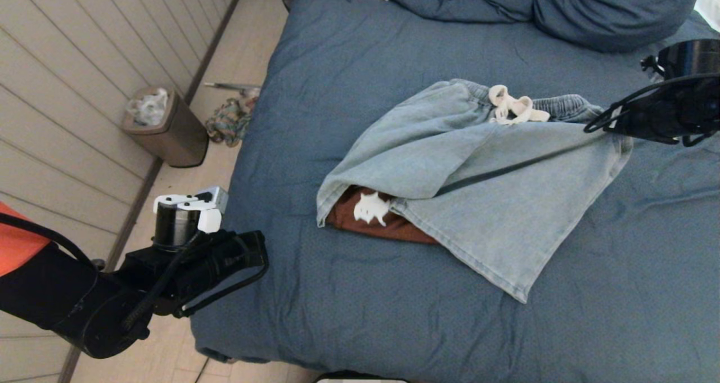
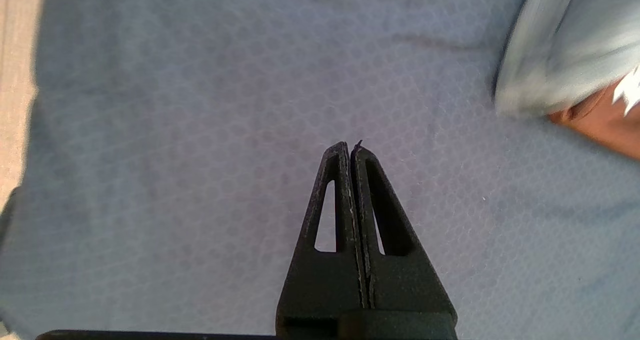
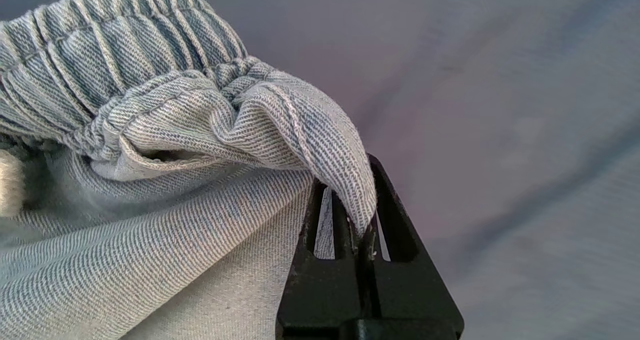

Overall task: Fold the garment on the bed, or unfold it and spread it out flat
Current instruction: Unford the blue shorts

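Right now the right gripper (image 3: 367, 230) has its jaws pinching a waistband corner of the pale denim shorts (image 1: 478, 186), likely to drag them flat across the bed (image 1: 394, 315). Ribbed elastic, twill weave, a cream drawstring (image 1: 514, 110); a rust garment (image 1: 382, 220) peeks beneath. Over the bed's edge, the left gripper (image 2: 351, 148) hovers, jaws pressed together.

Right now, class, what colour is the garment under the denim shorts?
Rust brown garment with a white print, clearest in the head view.
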